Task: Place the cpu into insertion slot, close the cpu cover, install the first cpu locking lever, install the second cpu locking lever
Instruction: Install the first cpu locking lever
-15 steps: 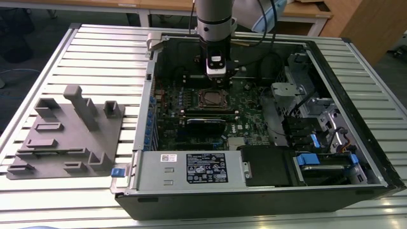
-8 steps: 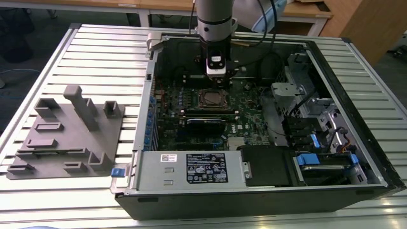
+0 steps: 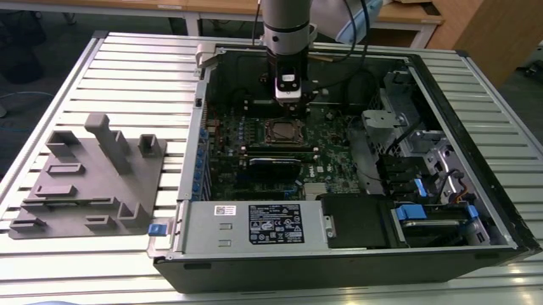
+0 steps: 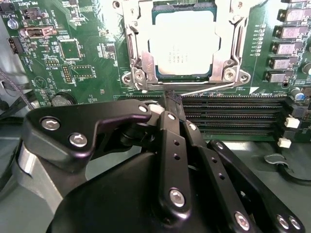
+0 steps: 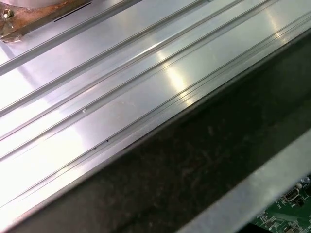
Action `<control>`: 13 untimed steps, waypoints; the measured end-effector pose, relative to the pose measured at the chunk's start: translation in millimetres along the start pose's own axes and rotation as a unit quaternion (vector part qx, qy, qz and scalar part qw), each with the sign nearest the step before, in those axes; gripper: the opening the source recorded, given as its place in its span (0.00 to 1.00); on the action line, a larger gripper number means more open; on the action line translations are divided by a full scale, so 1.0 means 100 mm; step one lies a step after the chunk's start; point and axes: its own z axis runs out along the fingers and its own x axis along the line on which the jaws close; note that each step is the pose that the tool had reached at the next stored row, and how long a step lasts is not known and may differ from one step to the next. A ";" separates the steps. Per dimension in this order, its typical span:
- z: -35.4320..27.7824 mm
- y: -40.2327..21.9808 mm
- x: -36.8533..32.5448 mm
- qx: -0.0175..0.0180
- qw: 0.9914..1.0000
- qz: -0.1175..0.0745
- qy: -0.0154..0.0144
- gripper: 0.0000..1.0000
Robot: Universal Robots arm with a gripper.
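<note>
The cpu (image 4: 182, 43), a silvery square chip, lies flat in the insertion slot (image 3: 284, 131) on the green motherboard (image 4: 77, 48). The cpu cover (image 4: 137, 48), a silvery frame, is down over the chip's edges. A thin wire locking lever (image 4: 209, 88) runs along the socket's edge beside the memory slots. My gripper (image 4: 170, 98) is shut, its black fingertips together right at this lever wire. In the exterior view my gripper (image 3: 291, 111) hangs straight down inside the open computer case, just behind the socket.
Long black memory slots (image 4: 233, 116) lie under the gripper. A black card (image 3: 276, 166), a power supply (image 3: 254, 222) and drive bays with blue tabs (image 3: 424, 210) crowd the case. A grey fixture (image 3: 93, 178) sits on the slatted aluminium table (image 5: 121, 97).
</note>
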 end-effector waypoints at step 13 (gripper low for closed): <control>0.037 0.003 0.009 0.000 1.000 0.001 0.000 0.11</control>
